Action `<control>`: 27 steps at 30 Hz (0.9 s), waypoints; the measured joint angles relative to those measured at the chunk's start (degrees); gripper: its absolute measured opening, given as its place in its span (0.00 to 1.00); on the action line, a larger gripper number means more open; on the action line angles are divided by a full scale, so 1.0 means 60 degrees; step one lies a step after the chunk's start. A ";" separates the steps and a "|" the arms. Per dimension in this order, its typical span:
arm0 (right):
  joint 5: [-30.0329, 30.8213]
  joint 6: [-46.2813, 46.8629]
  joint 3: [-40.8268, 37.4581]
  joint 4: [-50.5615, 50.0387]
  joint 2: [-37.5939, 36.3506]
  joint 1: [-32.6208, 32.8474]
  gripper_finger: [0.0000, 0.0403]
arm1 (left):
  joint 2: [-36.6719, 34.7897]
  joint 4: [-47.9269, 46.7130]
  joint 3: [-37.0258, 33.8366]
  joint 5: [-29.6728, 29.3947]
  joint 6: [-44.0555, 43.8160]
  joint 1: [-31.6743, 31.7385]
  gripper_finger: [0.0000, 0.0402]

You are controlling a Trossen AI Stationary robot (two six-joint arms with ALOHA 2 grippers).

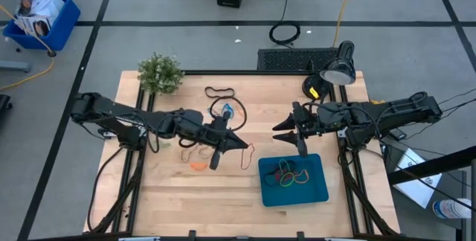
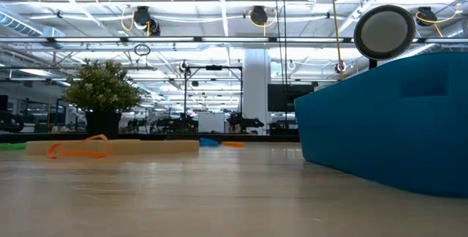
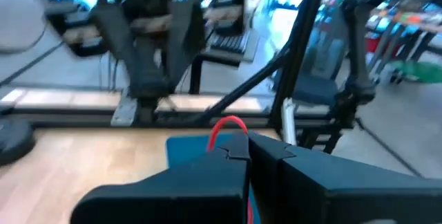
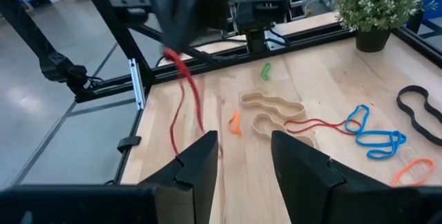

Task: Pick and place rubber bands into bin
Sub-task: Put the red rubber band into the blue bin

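Left gripper (image 1: 236,141) pinches red rubber band (image 1: 249,154) — seemingly short of bin (image 1: 324,190).

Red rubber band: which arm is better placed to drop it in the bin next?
Left. The left gripper is shut on the red rubber band, which dangles just beside the bin. The right gripper is open and holds nothing.
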 joint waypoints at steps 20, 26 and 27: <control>0.0007 0.0467 0.0000 -0.0784 -0.0800 -0.0004 0.32 | 0.3499 0.5251 0.0004 -0.0623 -0.1179 -0.0740 0.00; 0.0007 0.0466 0.0000 -0.0790 -0.0767 -0.0004 0.32 | 0.4578 0.5418 0.0120 -0.0857 -0.1959 -0.0759 0.00; 0.0004 0.0464 0.0000 -0.0800 -0.0761 -0.0004 0.32 | 0.4745 0.5422 0.0200 -0.0860 -0.2095 -0.0766 0.00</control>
